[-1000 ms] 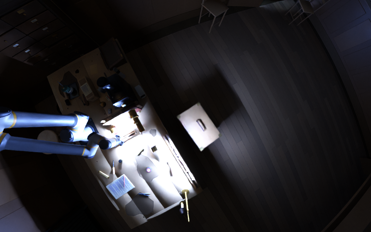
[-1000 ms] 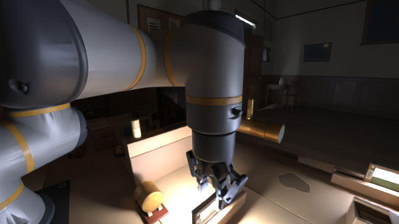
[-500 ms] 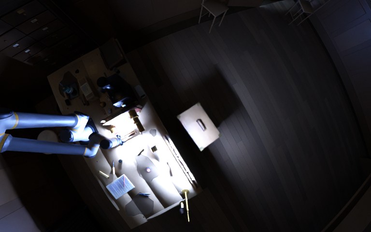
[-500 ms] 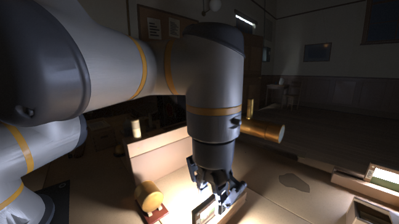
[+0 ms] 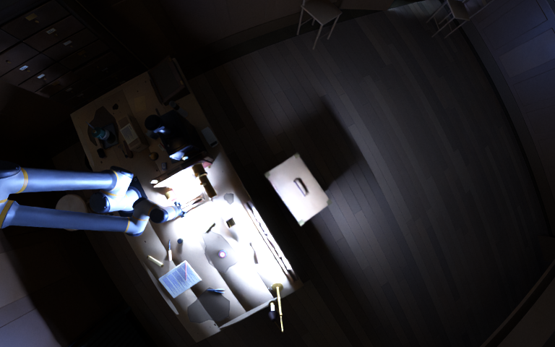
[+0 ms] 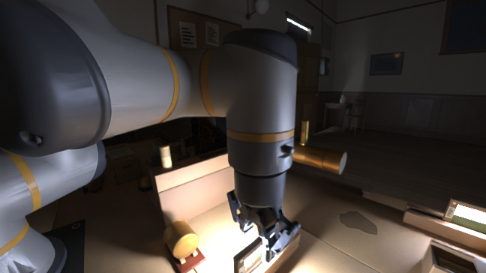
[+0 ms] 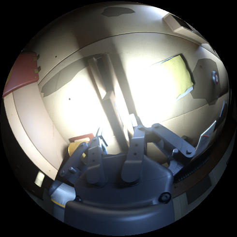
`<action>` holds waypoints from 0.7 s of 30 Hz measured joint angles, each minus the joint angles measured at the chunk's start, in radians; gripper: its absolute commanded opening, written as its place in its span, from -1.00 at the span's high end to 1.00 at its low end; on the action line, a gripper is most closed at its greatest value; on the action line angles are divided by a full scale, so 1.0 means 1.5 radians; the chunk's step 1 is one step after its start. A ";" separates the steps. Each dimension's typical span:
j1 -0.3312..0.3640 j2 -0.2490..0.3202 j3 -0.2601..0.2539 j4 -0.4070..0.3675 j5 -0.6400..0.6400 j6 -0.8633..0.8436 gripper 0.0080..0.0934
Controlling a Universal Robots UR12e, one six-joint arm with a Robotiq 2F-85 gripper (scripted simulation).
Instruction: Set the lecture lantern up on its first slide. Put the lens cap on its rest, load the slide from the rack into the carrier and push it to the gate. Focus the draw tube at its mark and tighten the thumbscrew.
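Observation:
The slide (image 6: 249, 258), a dark-framed glass plate, stands on edge in the wooden carrier (image 6: 279, 253) right under my gripper (image 6: 270, 243). The gripper is part open and holds nothing, its fingers straddling the carrier (image 7: 111, 101) just behind the slide. The wrist camera shows the carrier rail running away from the fingers (image 7: 118, 137) across the brightly lit board. The brass lens cap (image 6: 180, 239) sits on its red rest to the left. The brass draw tube (image 6: 318, 157) sticks out of the lantern to the right, behind my wrist. The thumbscrew is hidden.
The lantern body (image 5: 180, 137) stands dark at the table's far end. A slide rack (image 6: 442, 221) lies along the right edge. A paper sheet (image 5: 180, 279), a pen and small brass parts lie on the near table. A box (image 5: 298, 188) stands on the floor beside it.

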 measured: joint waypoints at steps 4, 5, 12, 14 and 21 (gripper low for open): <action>0.000 0.000 0.000 0.000 0.000 0.000 0.12; 0.000 0.000 0.000 0.000 0.000 0.000 0.17; 0.000 0.000 0.000 0.000 0.000 0.000 0.50; 0.000 0.000 0.000 0.000 0.000 0.000 0.59; 0.000 0.000 0.000 0.000 0.000 0.000 0.92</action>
